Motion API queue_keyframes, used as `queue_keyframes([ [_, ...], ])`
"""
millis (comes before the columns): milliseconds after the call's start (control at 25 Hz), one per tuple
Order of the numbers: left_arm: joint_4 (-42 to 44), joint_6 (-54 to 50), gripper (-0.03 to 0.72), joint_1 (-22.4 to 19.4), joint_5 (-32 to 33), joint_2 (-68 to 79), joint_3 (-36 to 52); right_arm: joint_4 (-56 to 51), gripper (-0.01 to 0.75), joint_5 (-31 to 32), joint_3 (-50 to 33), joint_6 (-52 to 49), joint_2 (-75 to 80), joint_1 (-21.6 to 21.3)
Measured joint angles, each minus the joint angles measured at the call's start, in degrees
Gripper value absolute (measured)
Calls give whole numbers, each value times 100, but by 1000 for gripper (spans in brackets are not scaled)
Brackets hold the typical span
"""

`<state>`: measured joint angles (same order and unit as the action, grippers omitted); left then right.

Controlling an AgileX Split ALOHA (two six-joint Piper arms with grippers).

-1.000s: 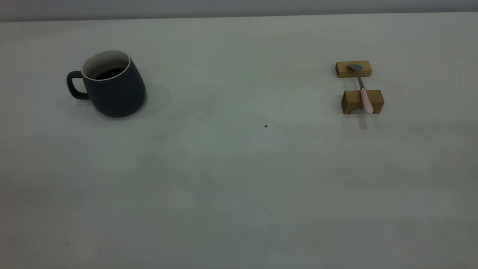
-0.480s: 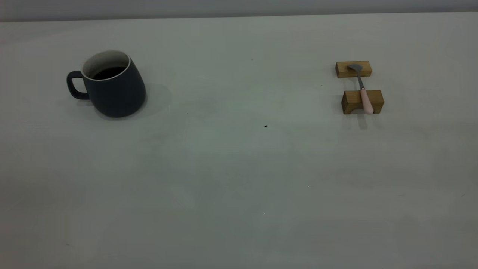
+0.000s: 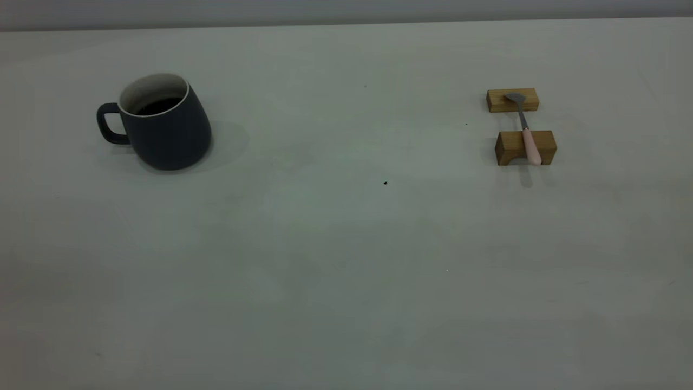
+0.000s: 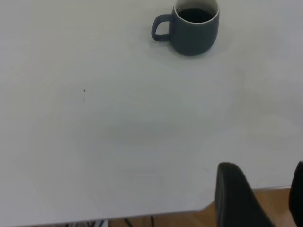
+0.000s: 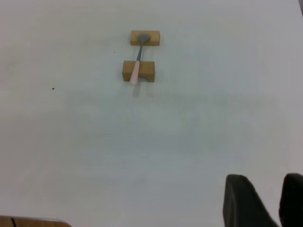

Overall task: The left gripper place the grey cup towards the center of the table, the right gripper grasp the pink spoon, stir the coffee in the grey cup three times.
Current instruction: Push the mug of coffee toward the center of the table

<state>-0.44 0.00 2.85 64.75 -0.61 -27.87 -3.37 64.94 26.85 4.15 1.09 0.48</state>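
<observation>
Opening step: the grey cup (image 3: 162,127) is sitting near the table's (image 3: 346,260) far left corner, the pink spoon (image 3: 528,138) is bridging two wooden blocks (image 3: 525,147) toward the far right edge, and both pincers, left pincer (image 4: 260,198) and right pincer (image 5: 265,201), fingers apart, are hanging well short of them; next, the left one should be reaching for the cup.

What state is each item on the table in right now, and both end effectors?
Dark grey matte cup: upright at the table's left side, ungrasped.
Dark coffee: inside the cup.
Pink-handled metal spoon: lying across two tan wooden blocks, ungrasped.
Left end effector: open, far from the cup.
Right end effector: open, far from the spoon.
</observation>
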Motion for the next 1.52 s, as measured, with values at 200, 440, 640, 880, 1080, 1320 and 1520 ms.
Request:
queue_keyframes([
  [200, 0, 0, 355, 0, -164, 948, -157, 0, 237, 0, 0, 0, 0, 0],
  [440, 242, 273, 355, 0, -1227, 3358, -595, 0, 237, 0, 0, 0, 0, 0],
  [640, 541, 962, 372, 0, -1889, 5586, -1394, 0, 237, 0, 0, 0, 0, 0],
  [880, 675, 2124, 549, 0, -2325, 8097, -2598, 0, 237, 0, 0, 0, 0, 0],
  [1080, 675, 3272, 625, -5, -2597, 9684, -3546, 0, 237, 0, 0, 0, 0, 0],
  [1320, 675, 4792, 600, -10, -2591, 11077, -4294, 0, 237, 0, 0, 0, 0, 0],
  [1520, 760, 5717, 595, -10, -2649, 11874, -4810, 0, 237, 0, 0, 0, 0, 0],
])
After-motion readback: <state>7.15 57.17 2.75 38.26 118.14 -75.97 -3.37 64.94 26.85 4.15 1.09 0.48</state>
